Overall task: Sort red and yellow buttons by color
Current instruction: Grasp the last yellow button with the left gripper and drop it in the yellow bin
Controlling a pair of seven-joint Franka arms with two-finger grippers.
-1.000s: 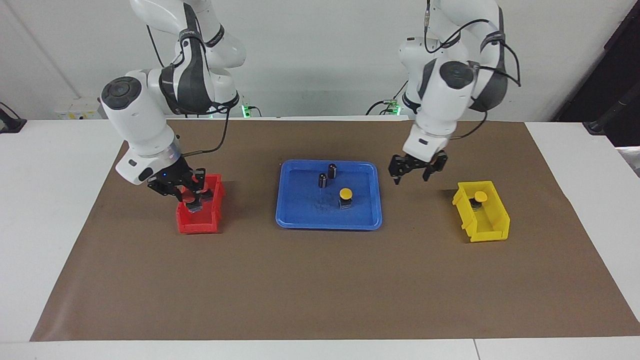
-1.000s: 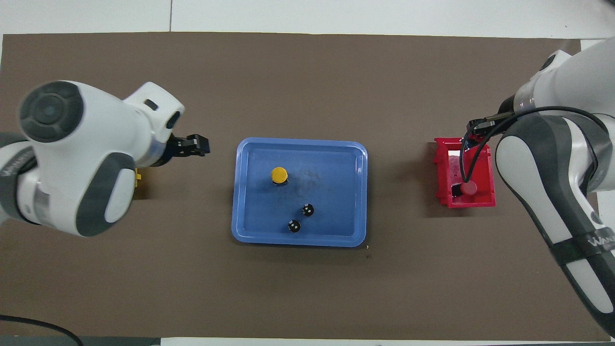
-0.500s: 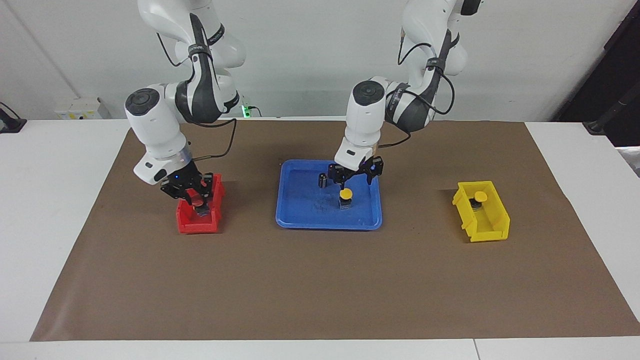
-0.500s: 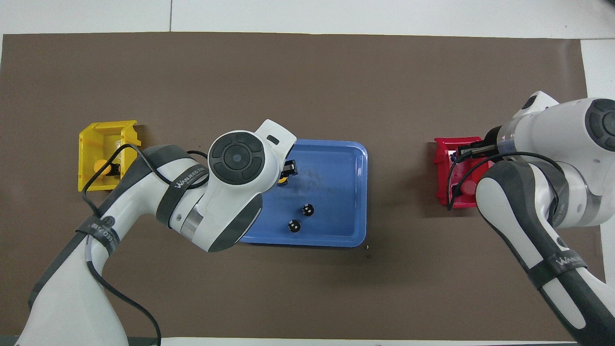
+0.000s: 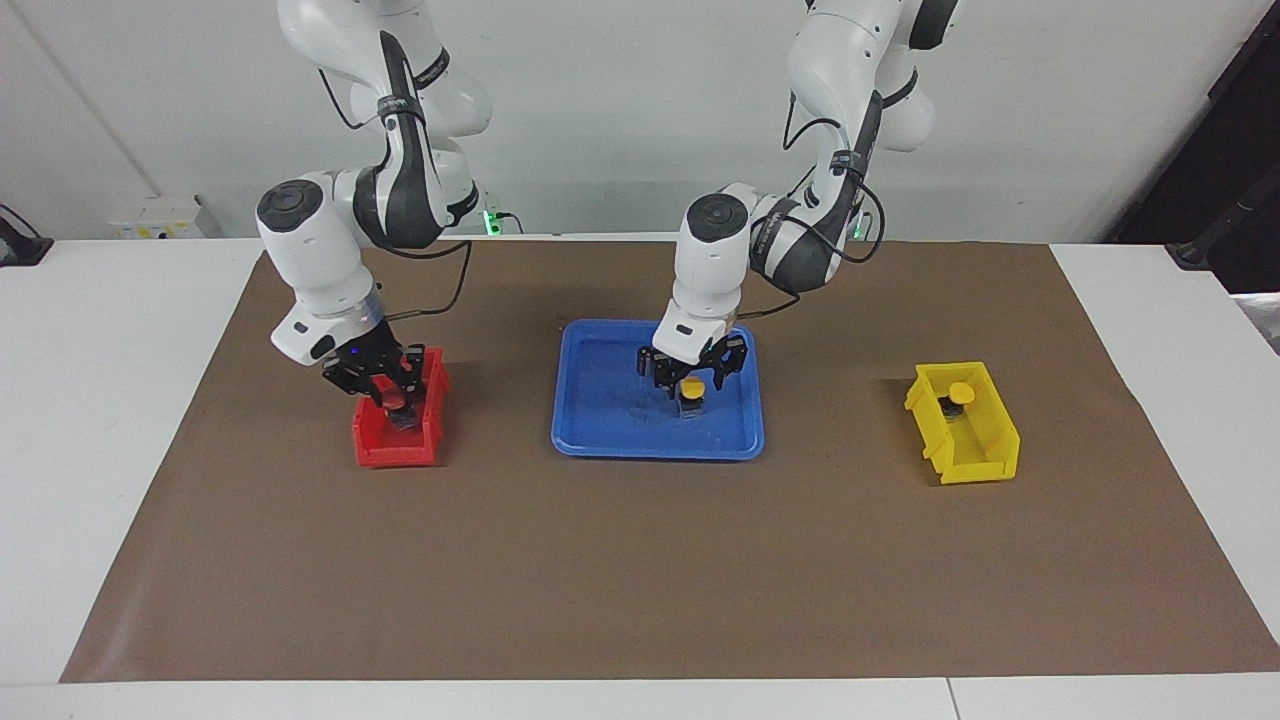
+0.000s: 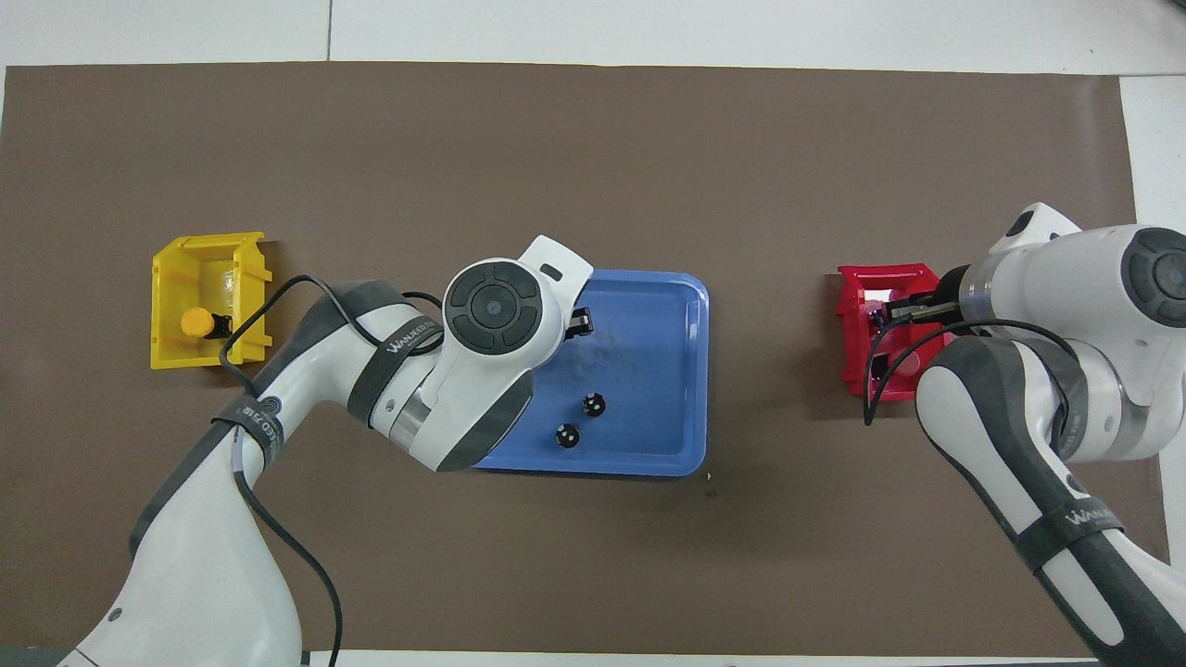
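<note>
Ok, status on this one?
Left gripper down around yellow button in blue tray. Right gripper holding red button, in red bin. One yellow button binned. Nothing in the way.

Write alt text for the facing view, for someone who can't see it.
The left gripper straddles a yellow button in a blue tray; the right gripper holds a red button over a red bin. Another yellow button sits in a yellow bin.

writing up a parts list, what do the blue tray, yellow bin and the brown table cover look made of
Blue tray: likely moulded plastic, semi-gloss, with a rounded raised rim. Yellow bin: likely rigid plastic, smooth, uniform colour, moulded ribs. Brown cover: flat matte sheet, perhaps paper or thin mat; cannot tell which.
</note>
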